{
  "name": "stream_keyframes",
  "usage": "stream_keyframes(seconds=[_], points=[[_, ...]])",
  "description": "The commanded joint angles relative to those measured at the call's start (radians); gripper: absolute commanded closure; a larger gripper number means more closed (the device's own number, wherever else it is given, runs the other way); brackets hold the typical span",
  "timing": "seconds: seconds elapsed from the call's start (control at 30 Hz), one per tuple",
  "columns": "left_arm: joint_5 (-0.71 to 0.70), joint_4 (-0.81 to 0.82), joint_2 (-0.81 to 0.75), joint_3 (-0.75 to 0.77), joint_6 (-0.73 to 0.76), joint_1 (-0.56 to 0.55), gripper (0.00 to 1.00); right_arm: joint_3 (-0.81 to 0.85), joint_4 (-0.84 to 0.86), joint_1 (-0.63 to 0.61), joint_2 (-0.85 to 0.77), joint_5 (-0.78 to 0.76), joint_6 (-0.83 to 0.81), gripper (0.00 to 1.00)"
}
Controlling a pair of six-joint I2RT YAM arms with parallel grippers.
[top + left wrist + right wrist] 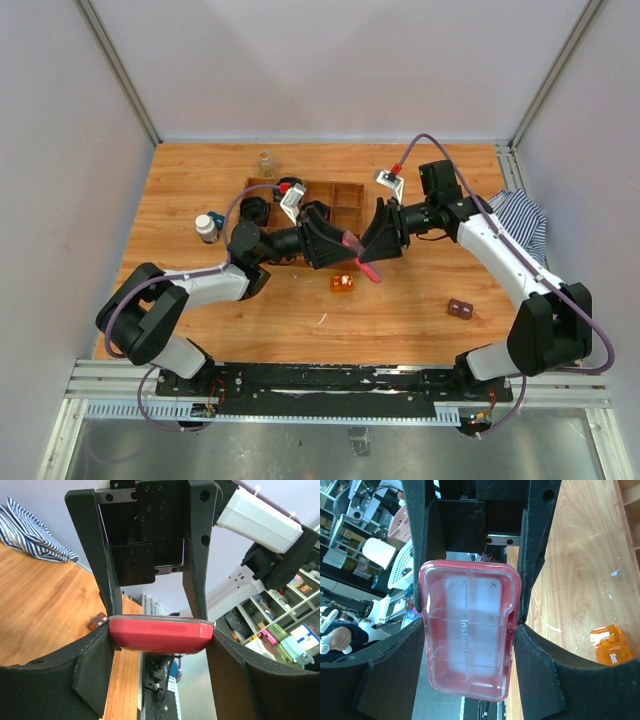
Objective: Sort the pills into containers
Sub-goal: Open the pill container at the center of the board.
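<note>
A flat pink translucent box (pixel 357 249) with a clear lid hangs above the table between the two arms. My left gripper (pixel 336 244) is shut on one end of it and my right gripper (pixel 376 243) on the other. The left wrist view shows the box (pixel 160 635) edge-on, pinched between my left gripper's (pixel 161 636) pads. Seen from the right wrist, the box (pixel 467 635) faces the camera lid-on, with my right gripper (pixel 468 616) clamped on its long sides. A clear vial (pixel 266 162) and a dark bottle with a white cap (pixel 206 228) stand at the back left. I cannot make out any pills.
A wooden compartment tray (pixel 345 199) lies behind the grippers. An orange block (pixel 343 283) (pixel 609 645) sits on the table just below the held box. A small brown piece (pixel 460 309) lies at the front right, and a striped cloth (pixel 522 220) (pixel 35 535) at the right edge.
</note>
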State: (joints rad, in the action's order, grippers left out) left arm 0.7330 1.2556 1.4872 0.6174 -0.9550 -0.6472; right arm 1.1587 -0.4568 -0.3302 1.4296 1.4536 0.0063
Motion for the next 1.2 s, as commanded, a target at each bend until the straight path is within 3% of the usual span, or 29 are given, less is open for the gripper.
stream_keyframes(seconds=[0.0, 0.13, 0.2, 0.6, 0.7, 0.8, 0.87, 0.93, 1.03, 1.17], points=[[0.072, 0.069, 0.017, 0.009, -0.019, 0.007, 1.0, 0.033, -0.158, 0.011, -0.065, 0.026, -0.139, 0.6], [0.057, 0.03, 0.0, 0.017, -0.005, 0.008, 1.0, 0.035, -0.171, 0.01, -0.09, 0.005, -0.177, 0.3], [0.052, -0.016, -0.014, 0.025, 0.013, 0.008, 1.0, 0.037, -0.191, -0.001, -0.104, -0.036, -0.221, 0.24], [-0.004, -0.107, -0.043, 0.041, 0.043, 0.008, 1.0, 0.038, -0.227, -0.094, -0.104, -0.189, -0.246, 0.19], [-0.011, -0.11, -0.047, 0.044, 0.045, 0.006, 1.0, 0.031, -0.2, -0.096, -0.098, -0.181, -0.214, 0.26], [-0.031, -0.112, -0.055, 0.04, 0.045, 0.006, 0.98, 0.022, -0.171, -0.095, -0.099, -0.164, -0.175, 0.53], [-0.048, -0.11, -0.062, 0.039, 0.047, 0.006, 0.94, 0.014, -0.15, -0.095, -0.101, -0.152, -0.153, 0.66], [-0.064, -0.102, -0.069, 0.037, 0.044, 0.006, 0.82, 0.004, -0.128, -0.09, -0.101, -0.133, -0.128, 0.74], [-0.084, -0.071, -0.083, 0.026, 0.039, 0.006, 0.55, -0.009, -0.093, -0.074, -0.101, -0.101, -0.091, 0.84], [-0.108, -0.003, -0.112, -0.008, 0.037, 0.006, 0.22, -0.023, -0.053, -0.046, -0.105, -0.062, -0.05, 0.9]])
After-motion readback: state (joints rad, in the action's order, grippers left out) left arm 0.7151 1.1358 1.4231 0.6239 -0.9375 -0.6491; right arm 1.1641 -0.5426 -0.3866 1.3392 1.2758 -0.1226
